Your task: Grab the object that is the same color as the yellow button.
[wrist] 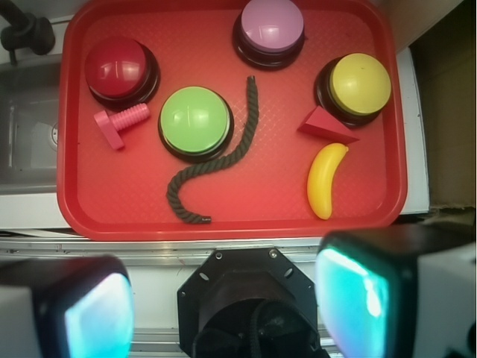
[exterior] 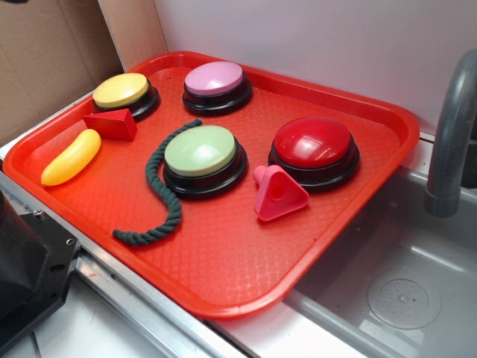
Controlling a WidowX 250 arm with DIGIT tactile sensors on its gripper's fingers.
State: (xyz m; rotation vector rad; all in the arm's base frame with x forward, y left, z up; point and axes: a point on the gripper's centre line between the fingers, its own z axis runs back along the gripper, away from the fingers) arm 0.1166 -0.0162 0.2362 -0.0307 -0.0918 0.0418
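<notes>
The object, a small yellow banana-shaped toy (exterior: 71, 157) (wrist: 326, 180), lies on the red tray (exterior: 223, 261) (wrist: 231, 216) near its left edge in the exterior view. Just behind it sit a red wedge block (exterior: 112, 124) (wrist: 325, 126) and the yellow button (exterior: 122, 92) (wrist: 358, 84) on its black base. My gripper (wrist: 223, 309) is open, its two fingers wide apart with nothing between them. It hangs high above the robot base, short of the tray's near edge, far from the banana. The gripper does not show in the exterior view.
On the tray also stand a pale green button (exterior: 201, 153) (wrist: 195, 119), a pink button (exterior: 215, 82) (wrist: 271, 27) and a red button (exterior: 314, 147) (wrist: 118, 66). A dark rope (exterior: 160, 194) (wrist: 216, 160) and pink bolt (exterior: 277, 193) (wrist: 119, 123) lie there. A sink with grey faucet (exterior: 451, 127) is on the right.
</notes>
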